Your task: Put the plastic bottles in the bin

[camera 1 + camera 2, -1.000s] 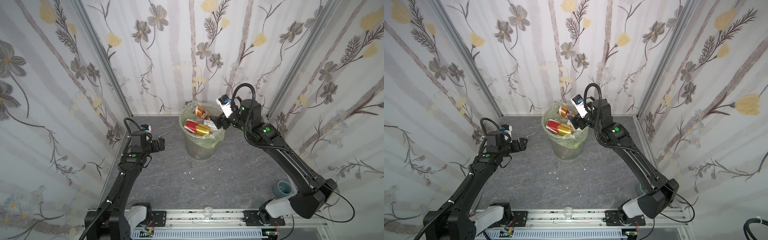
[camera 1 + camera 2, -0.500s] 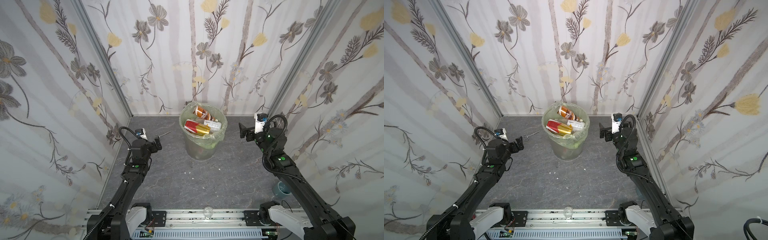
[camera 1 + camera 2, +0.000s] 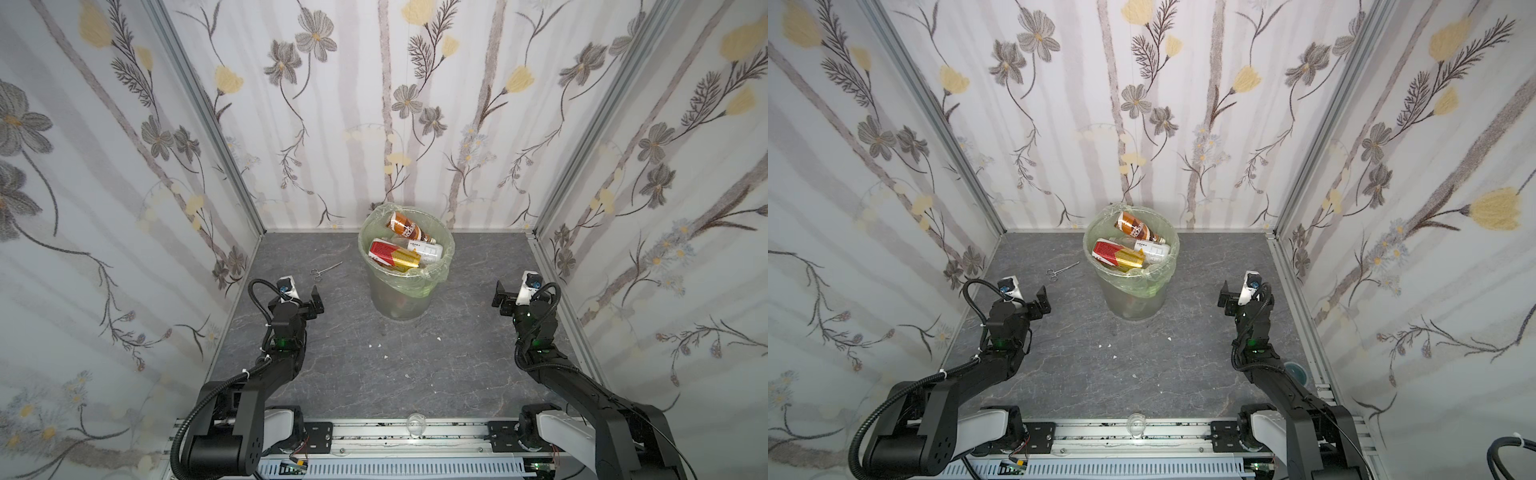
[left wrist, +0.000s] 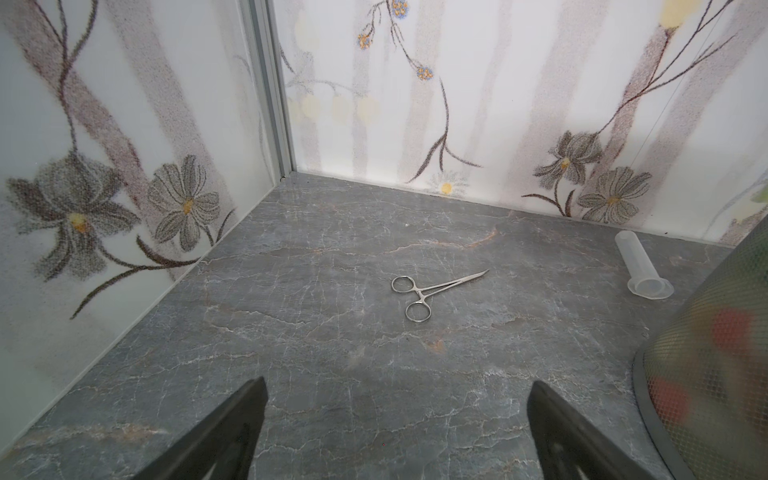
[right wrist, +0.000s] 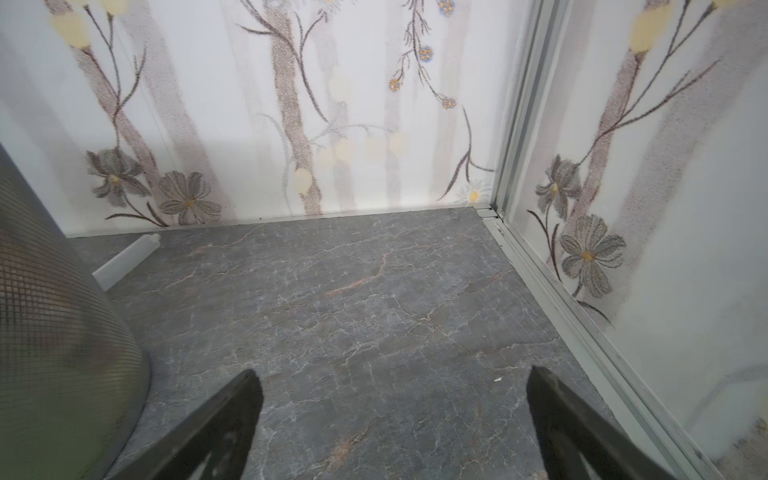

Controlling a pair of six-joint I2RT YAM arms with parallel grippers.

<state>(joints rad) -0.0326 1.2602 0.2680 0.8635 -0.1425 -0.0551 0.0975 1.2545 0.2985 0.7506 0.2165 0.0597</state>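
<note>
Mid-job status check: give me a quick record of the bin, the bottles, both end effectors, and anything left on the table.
bin: upright, rear centre of table
top layer in bin: brown bottle, red-gold bottle, clear bottle, all lying down
left end effector: open, empty, left of bin
right end effector: open, empty, right of bin
leftovers: metal forceps; translucent tube lying behind bin, unsure whether it is a bottle; glass cup at front rail

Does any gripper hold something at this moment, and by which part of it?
Nothing is held: the left gripper and the right gripper are both open and empty, away from the bin.
</note>
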